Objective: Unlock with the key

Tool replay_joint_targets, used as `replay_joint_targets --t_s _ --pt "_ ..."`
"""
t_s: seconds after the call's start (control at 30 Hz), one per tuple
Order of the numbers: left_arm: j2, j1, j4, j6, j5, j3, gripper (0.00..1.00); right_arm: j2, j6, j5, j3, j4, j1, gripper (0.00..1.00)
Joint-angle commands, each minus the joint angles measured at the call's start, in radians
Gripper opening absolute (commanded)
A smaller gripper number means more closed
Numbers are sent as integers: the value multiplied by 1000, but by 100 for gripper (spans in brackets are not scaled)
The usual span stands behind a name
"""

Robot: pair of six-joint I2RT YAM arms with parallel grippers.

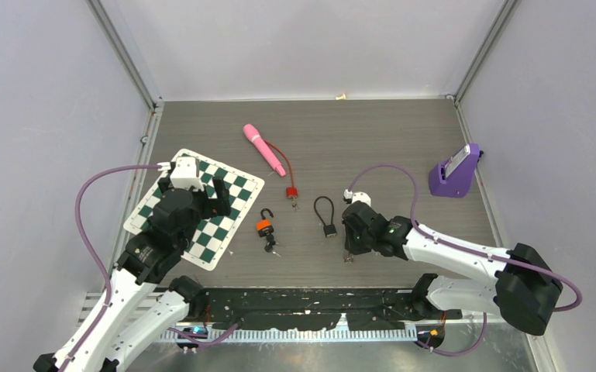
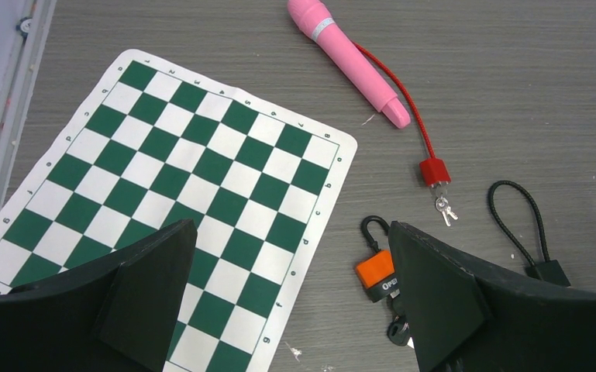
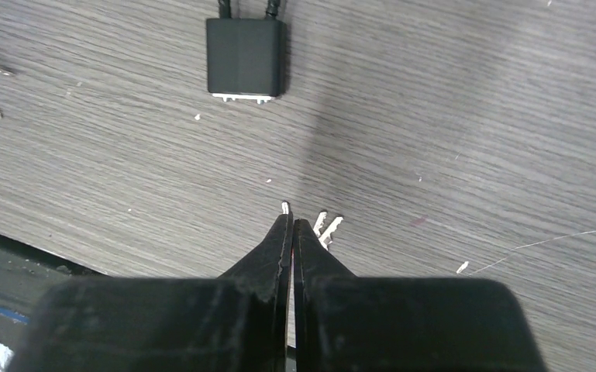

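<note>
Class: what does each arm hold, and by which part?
Left gripper: nothing. Right gripper pinches a small key just behind its protruding tip.

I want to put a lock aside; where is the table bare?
Bare: the far table between the pink handle and the purple stand. Crowded: the middle, where the orange padlock, red lock, black cable lock and right gripper sit close.

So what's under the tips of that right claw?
Small silver keys peek out beneath the shut right gripper. The rest is covered, so I can't tell whether one is pinched.
</note>
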Motion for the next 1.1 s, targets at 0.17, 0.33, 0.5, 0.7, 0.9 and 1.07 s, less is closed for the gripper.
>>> replay_joint_targets --t_s 0.17,0.33,0.5,0.7,0.9,1.07 --pt "8 -5 32 6 7 12 99 -61 -30 19 23 11 1 10" --pt "12 -4 33 6 13 13 99 -5 -45 -27 41 -29 10 27" --pt "9 -5 31 6 11 12 99 61 -88 -69 69 -40 33 34" --pt "5 -3 31 7 6 10 99 169 -175 -73 141 -100 39 35" --pt "0 -5 32 9 0 10 99 243 -224 -87 205 -172 40 35" --pt "-3 -4 32 10 1 11 99 282 -252 -111 228 -194 52 35"
